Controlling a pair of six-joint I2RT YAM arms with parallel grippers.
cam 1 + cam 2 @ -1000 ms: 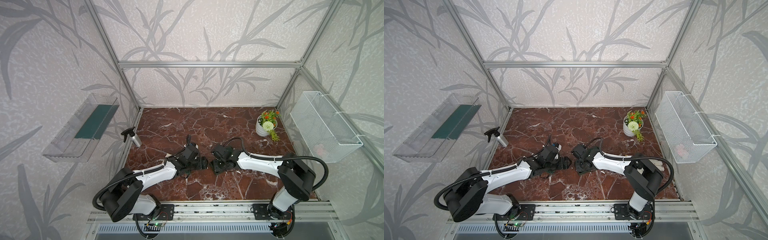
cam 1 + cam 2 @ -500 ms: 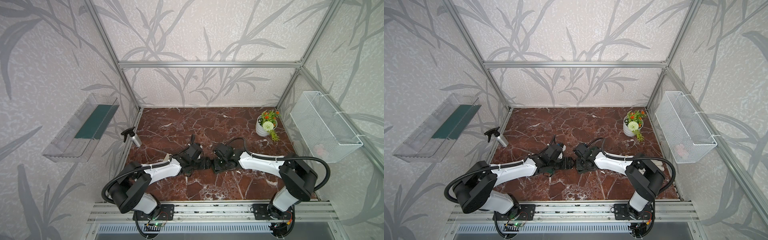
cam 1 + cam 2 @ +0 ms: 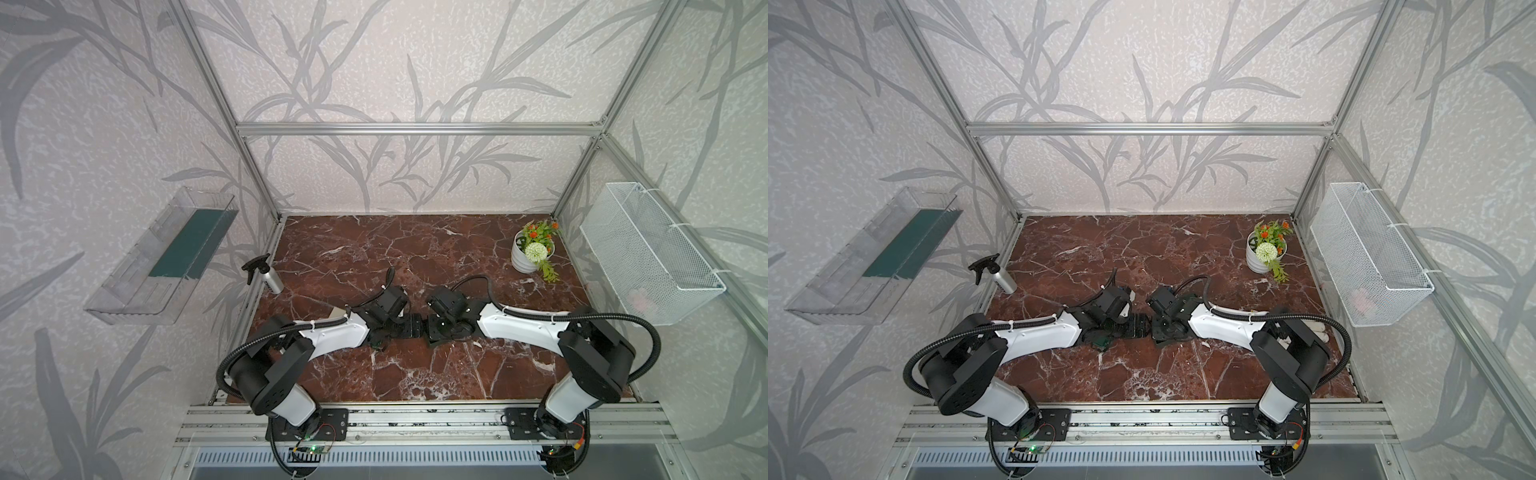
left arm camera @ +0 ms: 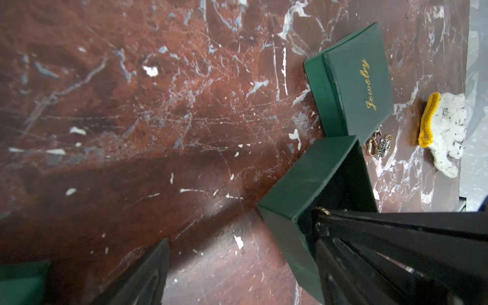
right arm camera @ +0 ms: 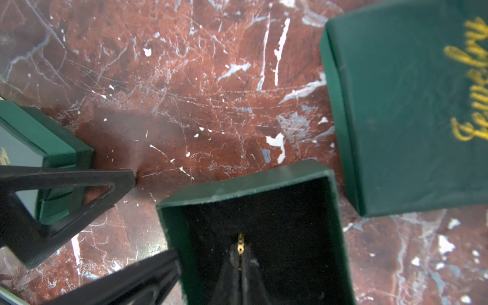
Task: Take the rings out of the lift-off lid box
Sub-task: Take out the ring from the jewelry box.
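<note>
In both top views the two arms meet near the middle of the red marble table (image 3: 415,257), the left gripper (image 3: 411,326) and the right gripper (image 3: 434,330) almost tip to tip; their jaws and the small things under them are too small to make out there. A spray bottle (image 3: 266,276) stands at the left edge and a flower pot (image 3: 525,259) stands in the far right corner. In the left wrist view the green box (image 4: 303,184) stands open, and its lid (image 4: 353,79), with the gold word "Jewelry", lies just beside it. Two or three rings (image 4: 380,145) lie on the marble close to the lid's corner, outside the box, near a white cloth piece (image 4: 446,124) with a yellow hem. One finger (image 4: 142,274) of the left gripper stands well apart from the box, so its jaws are spread and hold nothing. In the right wrist view the right gripper's jaws are pressed together inside the open box and pinch a tiny gold-coloured ring (image 5: 240,242) at their tips. A second green box (image 5: 45,148) lies behind the left gripper's fingers (image 5: 79,182).
</note>
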